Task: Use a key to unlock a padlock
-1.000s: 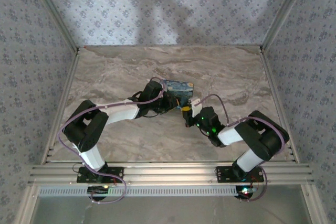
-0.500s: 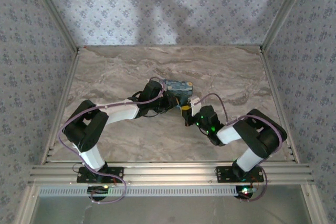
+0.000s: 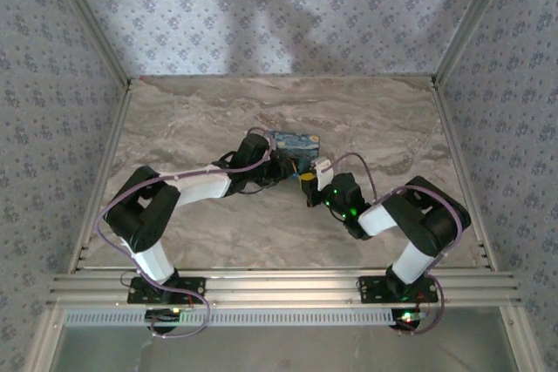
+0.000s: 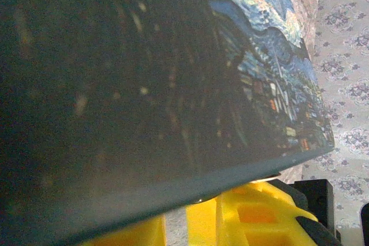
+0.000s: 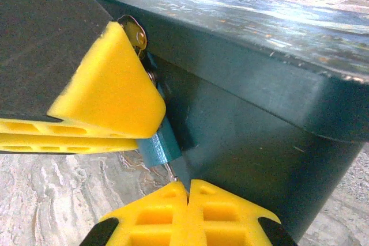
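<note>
1. Against a second ago, the right arm's elbow has swung leftward and its wrist sits a little closer to the blue box (image 3: 294, 142). Less of the painted lid shows from above. The left arm holds the same pose over the marbled worktop (image 3: 200, 119).
2. The right pincer (image 5: 189, 187) is fully closed, its yellow pads pressed together just below the box's front wall. A thin pale sliver (image 5: 171, 171) shows at their seam, too small to identify.
3. The left pincer (image 3: 281, 168) is at the box's front, and one yellow finger (image 5: 109, 96) lies against the wall under the lid rim. Its jaws are partly shut, but I cannot tell what they grip.
4. The hasp (image 5: 136, 31) peeks out as a small brass piece between that finger and the lid's edge, and the teal padlock (image 5: 154, 149) hangs just below.
5. The lid carries a swirling night-sky painting with a small lit town (image 4: 277, 108).
</note>
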Controlling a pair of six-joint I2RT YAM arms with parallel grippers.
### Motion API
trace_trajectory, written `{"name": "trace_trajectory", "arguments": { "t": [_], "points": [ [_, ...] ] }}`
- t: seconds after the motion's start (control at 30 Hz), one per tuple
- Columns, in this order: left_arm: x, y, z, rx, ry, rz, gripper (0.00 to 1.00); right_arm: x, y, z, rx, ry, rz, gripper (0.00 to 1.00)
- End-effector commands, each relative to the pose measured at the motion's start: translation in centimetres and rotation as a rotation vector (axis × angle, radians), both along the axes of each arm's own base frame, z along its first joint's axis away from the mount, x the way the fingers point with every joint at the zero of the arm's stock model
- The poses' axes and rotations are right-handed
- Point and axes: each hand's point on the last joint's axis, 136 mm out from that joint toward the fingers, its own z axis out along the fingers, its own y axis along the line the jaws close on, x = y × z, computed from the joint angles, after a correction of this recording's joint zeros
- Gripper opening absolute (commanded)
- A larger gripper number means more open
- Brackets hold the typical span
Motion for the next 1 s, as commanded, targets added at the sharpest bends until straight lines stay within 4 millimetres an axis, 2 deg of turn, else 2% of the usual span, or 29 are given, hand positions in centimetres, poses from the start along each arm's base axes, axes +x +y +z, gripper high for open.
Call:
{"name": "trace_trajectory", "arguments": {
  "t": [0.0, 0.23, 0.47, 0.63, 0.8, 0.9, 0.97],
  "points": [
    [-3.2, -2.0, 0.4, -0.059, 0.069, -0.131, 0.22, 2.1, 1.2, 5.4, 0.125, -0.14, 0.0, 0.0],
    [-3.2, -2.2, 0.4, -0.062, 0.071, -0.133, 0.22, 2.3, 2.0, 6.4, 0.149, -0.152, 0.025, 0.0],
    [-3.3, -2.1, 0.7, -0.065, 0.07, -0.136, 0.22, 3.1, 1.7, 5.8, 0.126, -0.161, 0.006, 0.0],
    [-3.2, -2.3, 0.6, -0.066, 0.072, -0.137, 0.22, 3.1, 2.9, 7.3, 0.177, -0.17, 0.041, 0.0],
    [-3.2, -2.3, 0.5, -0.067, 0.076, -0.137, 0.22, 3.3, 3.2, 8.6, 0.217, -0.179, 0.039, 0.0],
    [-3.2, -2.3, 0.2, -0.063, 0.075, -0.137, 0.22, 3.1, 3.0, 7.7, 0.199, -0.147, 0.029, 0.0],
    [-2.9, -2.2, 0.0, -0.061, 0.073, -0.13, 0.22, 2.8, 2.4, 6.0, 0.173, -0.108, 0.008, 0.0]
  ]
}}
